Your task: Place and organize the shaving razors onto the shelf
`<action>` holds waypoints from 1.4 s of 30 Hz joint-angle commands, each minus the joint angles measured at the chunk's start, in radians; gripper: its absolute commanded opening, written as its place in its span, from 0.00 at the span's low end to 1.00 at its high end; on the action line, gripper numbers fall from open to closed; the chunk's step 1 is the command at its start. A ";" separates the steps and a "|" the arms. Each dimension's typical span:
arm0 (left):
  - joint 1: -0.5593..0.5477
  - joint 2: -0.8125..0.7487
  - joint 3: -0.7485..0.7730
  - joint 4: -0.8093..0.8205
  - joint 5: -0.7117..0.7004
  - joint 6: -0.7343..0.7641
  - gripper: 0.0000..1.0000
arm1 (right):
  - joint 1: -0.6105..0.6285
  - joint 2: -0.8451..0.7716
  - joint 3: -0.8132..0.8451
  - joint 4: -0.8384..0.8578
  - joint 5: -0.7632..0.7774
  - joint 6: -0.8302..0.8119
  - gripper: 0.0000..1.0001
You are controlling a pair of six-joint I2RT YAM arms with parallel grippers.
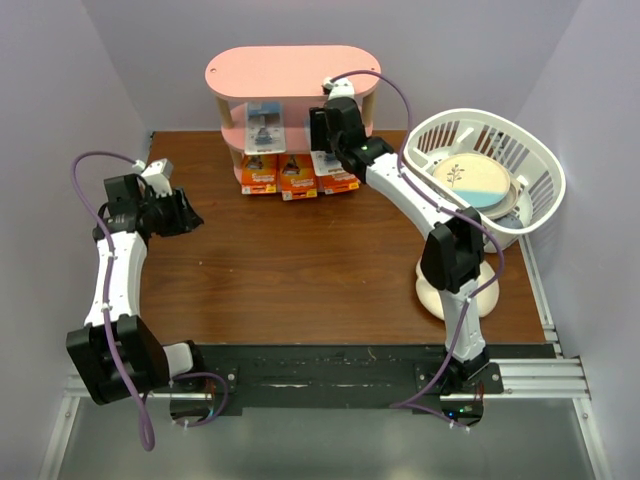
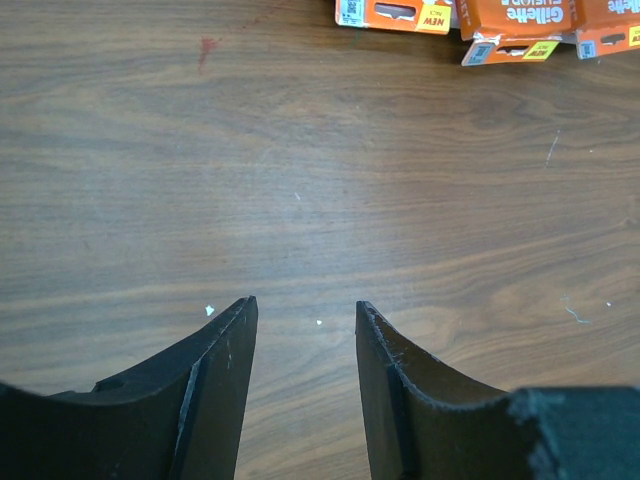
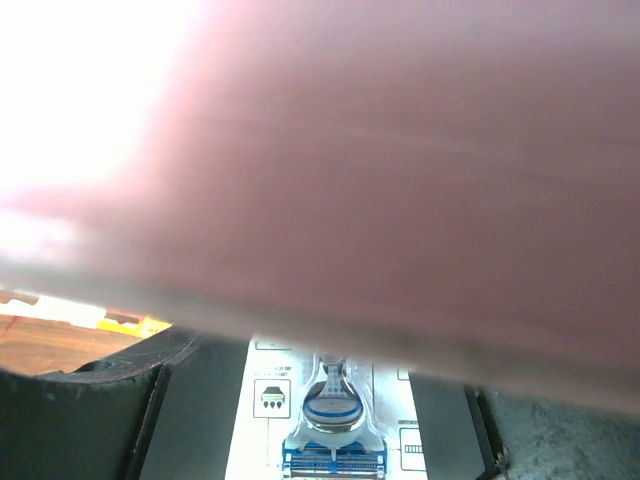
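Mostly, the right wrist view is a pink blur: a board of the shelf (image 3: 400,180) hides the tips of our right pincer (image 3: 325,385), which is opening around a white-and-blue razor pack (image 3: 330,440), cut off below. Our right arm stretches to the shelf's middle tier; the left pincer (image 2: 305,320), jaws apart, hovers over the tabletop (image 2: 300,150), well apart from three orange packs (image 2: 515,20).

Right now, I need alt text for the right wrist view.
A white-and-blue razor pack sits between the dark fingers of the right gripper at bottom centre. A blurred pink shelf board fills most of the frame above it.
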 commanded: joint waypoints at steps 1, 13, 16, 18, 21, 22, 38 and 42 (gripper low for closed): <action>0.009 -0.029 0.003 0.044 0.032 -0.020 0.49 | -0.004 -0.066 0.020 0.030 -0.006 0.023 0.65; 0.009 -0.055 -0.011 0.039 0.040 -0.023 0.49 | -0.002 -0.346 -0.216 -0.123 -0.083 0.011 0.66; 0.009 -0.056 -0.009 0.043 0.038 -0.023 0.49 | -0.004 -0.422 -0.334 -0.157 -0.098 -0.007 0.17; 0.009 -0.056 -0.009 0.045 0.035 -0.023 0.49 | -0.004 -0.445 -0.402 -0.169 -0.107 -0.018 0.00; 0.011 -0.058 -0.011 0.044 0.034 -0.020 0.49 | -0.006 -0.454 -0.457 -0.162 -0.182 -0.029 0.00; 0.009 -0.060 -0.012 0.044 0.034 -0.019 0.49 | -0.006 -0.456 -0.474 -0.148 -0.201 -0.032 0.00; 0.014 -0.112 -0.072 0.033 0.002 0.008 0.49 | -0.006 -0.266 -0.351 -0.076 -0.274 -0.093 0.00; 0.017 -0.107 -0.083 0.037 0.008 0.001 0.49 | -0.006 -0.220 -0.312 -0.056 -0.277 -0.087 0.00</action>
